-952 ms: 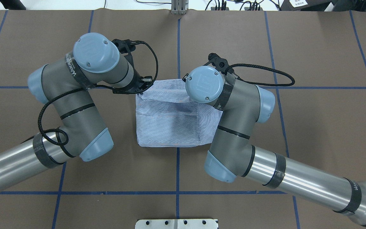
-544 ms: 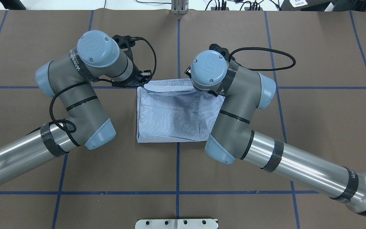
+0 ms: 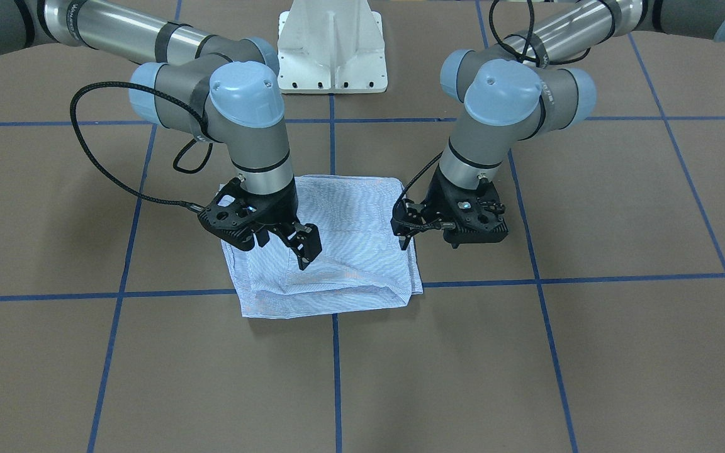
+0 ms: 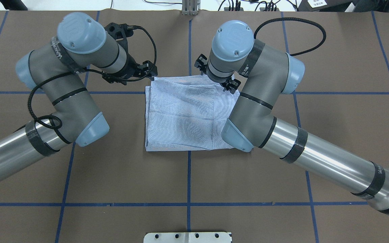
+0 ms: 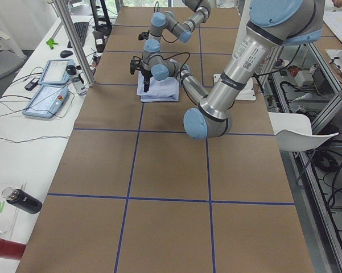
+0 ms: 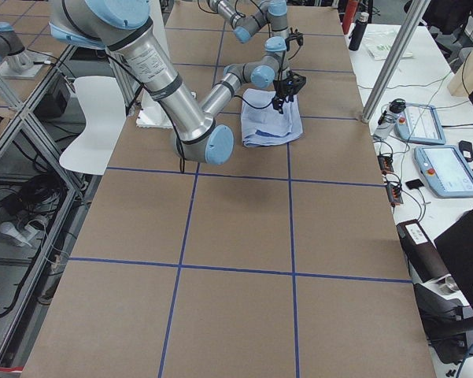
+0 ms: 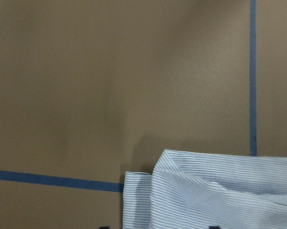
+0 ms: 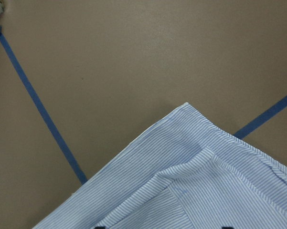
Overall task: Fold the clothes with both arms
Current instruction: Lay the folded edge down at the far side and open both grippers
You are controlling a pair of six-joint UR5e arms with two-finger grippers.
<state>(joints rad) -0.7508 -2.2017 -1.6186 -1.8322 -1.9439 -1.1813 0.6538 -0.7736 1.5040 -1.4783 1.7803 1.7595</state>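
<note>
The light blue-and-white striped shirt (image 4: 181, 114) lies folded into a flat rectangle at the middle of the brown table (image 4: 333, 118). It also shows in the front view (image 3: 337, 207). My left gripper (image 3: 428, 241) hovers just above the shirt's far corner on the robot's left side, beside the cloth edge, jaws open and empty. My right gripper (image 3: 287, 242) hovers over the shirt's far corner on the other side, open and empty. Both wrist views show striped shirt corners (image 7: 205, 195) (image 8: 181, 171) below, with the fingertips wide apart at the bottom edge.
Blue tape lines (image 4: 187, 204) grid the table. The white pedestal base (image 3: 331, 56) stands behind the shirt. A metal plate (image 4: 187, 237) sits at the near edge. Teach pendants (image 5: 48, 85) and a dark bottle (image 5: 23, 202) lie on the side bench.
Both arms have moved toward the far edge and risen. The shirt's lifted far fold has been laid down flat and let go.
</note>
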